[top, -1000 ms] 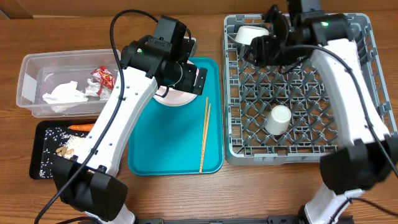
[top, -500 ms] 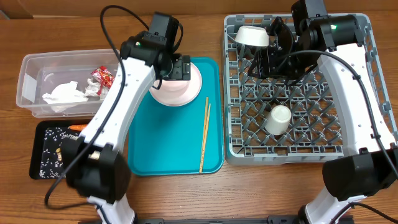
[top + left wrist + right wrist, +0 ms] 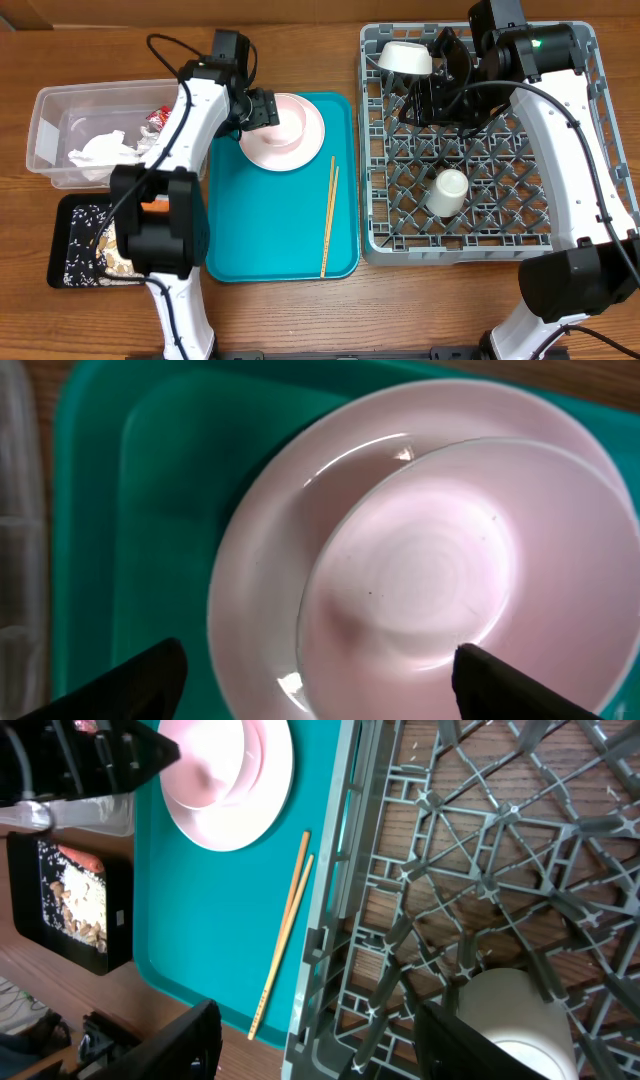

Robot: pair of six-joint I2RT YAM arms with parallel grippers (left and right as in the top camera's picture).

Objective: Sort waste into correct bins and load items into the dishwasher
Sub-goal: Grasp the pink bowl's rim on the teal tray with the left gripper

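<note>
Grey rack (image 3: pixel 500 200): bowl (image 3: pixel 404 57), cup (image 3: pixel 448 190); teal tray (image 3: pixel 270 230): plate (image 3: pixel 290 155), chopsticks (image 3: pixel 329 215); left pincer (image 3: pixel 320 650) and right pincer (image 3: pixel 318 1010) both apart.

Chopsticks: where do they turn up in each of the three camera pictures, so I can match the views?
Overhead: the chopsticks lie on the right side of the teal tray, next to the dish rack.
Left wrist: not in it.
Right wrist: the chopsticks lie left of centre, slanting down the tray beside the rack's edge.
Shared landmark: the teal tray, seen in all three.

No text, label, brand or number can be read anywhere
</note>
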